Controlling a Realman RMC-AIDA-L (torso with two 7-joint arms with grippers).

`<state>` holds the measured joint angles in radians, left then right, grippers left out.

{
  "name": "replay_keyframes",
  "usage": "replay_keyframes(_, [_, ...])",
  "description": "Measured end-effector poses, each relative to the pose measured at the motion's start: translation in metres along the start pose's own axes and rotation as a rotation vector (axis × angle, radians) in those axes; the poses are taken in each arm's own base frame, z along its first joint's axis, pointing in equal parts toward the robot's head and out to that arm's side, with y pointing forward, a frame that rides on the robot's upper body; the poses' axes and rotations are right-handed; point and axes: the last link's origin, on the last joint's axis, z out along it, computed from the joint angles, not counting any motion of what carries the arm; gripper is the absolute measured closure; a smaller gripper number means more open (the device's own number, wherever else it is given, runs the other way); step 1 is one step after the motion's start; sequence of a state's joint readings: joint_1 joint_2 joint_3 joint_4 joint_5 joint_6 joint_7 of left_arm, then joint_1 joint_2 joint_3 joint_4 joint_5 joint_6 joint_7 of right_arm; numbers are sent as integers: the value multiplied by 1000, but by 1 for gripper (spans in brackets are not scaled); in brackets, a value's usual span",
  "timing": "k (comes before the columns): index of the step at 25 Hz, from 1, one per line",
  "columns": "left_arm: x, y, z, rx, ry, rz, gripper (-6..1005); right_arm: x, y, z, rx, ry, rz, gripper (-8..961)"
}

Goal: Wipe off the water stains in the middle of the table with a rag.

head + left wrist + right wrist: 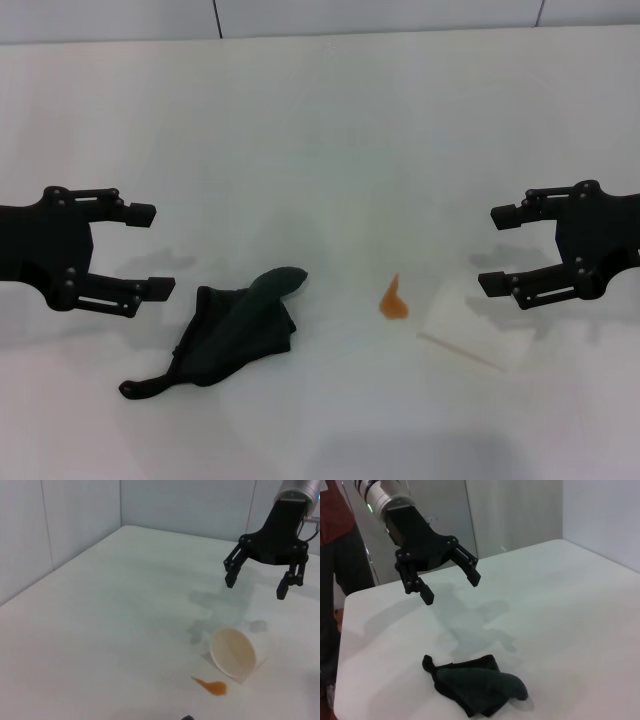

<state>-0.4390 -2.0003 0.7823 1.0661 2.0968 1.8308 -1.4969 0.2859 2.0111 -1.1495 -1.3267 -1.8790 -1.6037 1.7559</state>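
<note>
**Rag and stain lie between two raised grippers**

On the white worktop [330,120] the dark rag [235,330] lies crumpled left of the orange water stain [394,301]. A translucent cup [475,335] lies right. Left gripper [150,250] and right gripper [497,250] hover, jaws apart

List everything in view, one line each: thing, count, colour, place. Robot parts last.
Soft crumpled cloth rag: one, dark green-black, on the table toward the robot's left.
Small teardrop liquid stain: one, orange-amber, mid-table, between rag and cup.
Translucent plastic cup: one, whitish, lying on its side toward the robot's right.
Smooth flat table: one, white, under everything.
Left gripper: one, black, open, above the table left of the rag.
Right gripper: one, black, open, above the cup.
</note>
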Motion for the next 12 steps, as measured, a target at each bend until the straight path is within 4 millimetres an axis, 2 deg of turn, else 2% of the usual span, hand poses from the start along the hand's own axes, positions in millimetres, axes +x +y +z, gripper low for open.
replay_keyframes(12, [-1,1,0,-2,0,8,109,0,1,1,-4,2,5,131])
